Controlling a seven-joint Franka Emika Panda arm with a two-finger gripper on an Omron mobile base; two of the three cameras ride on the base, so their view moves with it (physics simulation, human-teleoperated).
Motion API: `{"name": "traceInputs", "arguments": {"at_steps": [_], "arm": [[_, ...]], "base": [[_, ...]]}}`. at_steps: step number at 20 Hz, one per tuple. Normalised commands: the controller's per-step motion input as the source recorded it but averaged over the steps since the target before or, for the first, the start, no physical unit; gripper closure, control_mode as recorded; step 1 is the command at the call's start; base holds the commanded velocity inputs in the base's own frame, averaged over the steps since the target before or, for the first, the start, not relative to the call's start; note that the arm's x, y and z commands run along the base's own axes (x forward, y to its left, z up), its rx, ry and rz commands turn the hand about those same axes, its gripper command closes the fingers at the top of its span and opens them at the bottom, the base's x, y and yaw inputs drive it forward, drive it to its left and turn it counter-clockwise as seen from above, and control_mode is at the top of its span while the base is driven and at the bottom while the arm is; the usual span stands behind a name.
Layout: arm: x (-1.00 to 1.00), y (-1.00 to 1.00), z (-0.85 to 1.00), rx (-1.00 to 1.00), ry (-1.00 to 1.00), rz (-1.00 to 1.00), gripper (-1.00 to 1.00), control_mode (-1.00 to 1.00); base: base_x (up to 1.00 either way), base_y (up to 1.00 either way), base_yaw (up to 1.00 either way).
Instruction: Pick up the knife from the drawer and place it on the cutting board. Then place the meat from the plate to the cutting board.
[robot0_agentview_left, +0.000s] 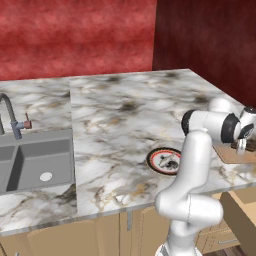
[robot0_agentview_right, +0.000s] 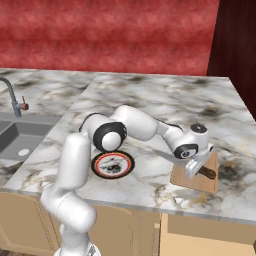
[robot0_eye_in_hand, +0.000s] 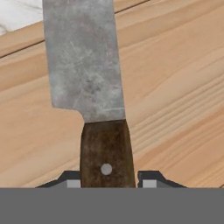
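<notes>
Closest to the hand camera is the knife (robot0_eye_in_hand: 89, 87), with a dark-brown wooden handle carrying one pale rivet and a broad, mottled grey steel blade. The handle sits between the two dark finger tips of the gripper (robot0_eye_in_hand: 107, 183), one tip pressed to each side of it. The jaws are closed to the width of the handle and grip the knife. The blade extends away from the hand over the cutting board (robot0_eye_in_hand: 175, 96), a flat light-brown wooden rectangle with visible grain; contact between blade and wood cannot be determined.

In the right base view the gripper (robot0_agentview_right: 194, 169) is positioned over the cutting board (robot0_agentview_right: 192, 181), which lies at the near edge of the counter, right of the plate. The dark knife handle (robot0_agentview_right: 207, 173) projects to the right of the hand above the board, and the blade runs left past the board's left edge.

Left of the board, apart from it, lies the small round plate (robot0_agentview_right: 113, 164) with black outer rim, red-orange ring and white centre. The meat (robot0_agentview_right: 115, 165), a small mottled dark-grey and whitish lump, rests on the plate centre.

The grey-and-white marbled stone counter (robot0_agentview_right: 160, 105) carries both items. A grey recessed sink (robot0_agentview_left: 35, 160) with a curved grey faucet (robot0_agentview_left: 10, 112) occupies the far left of the counter. The light tan wooden drawer (robot0_agentview_left: 240, 210) stands open below the counter edge at the right.
</notes>
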Motion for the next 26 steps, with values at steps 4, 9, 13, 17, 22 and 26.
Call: {"name": "traceInputs", "arguments": {"at_steps": [4,9,13,17,22,26], "arm": [[0.07,-0.29,-0.26,0.0,0.01,0.0,1.0,-1.0],[0.17,-0.34,-0.12,0.0,0.01,0.0,1.0,-1.0],[0.18,-0.29,-0.07,0.0,0.02,0.0,1.0,-1.0],[0.08,-0.22,-0.15,0.0,0.03,0.0,1.0,-1.0],[0.02,-0.04,-0.28,0.0,0.02,0.0,1.0,-1.0],[0.0,0.0,-0.39,0.0,0.04,0.0,1.0,-1.0]], "base": [[0.0,0.0,0.0],[0.0,0.0,0.0],[0.0,0.0,0.0],[0.0,0.0,0.0],[0.0,0.0,0.0],[0.0,0.0,0.0]]}}
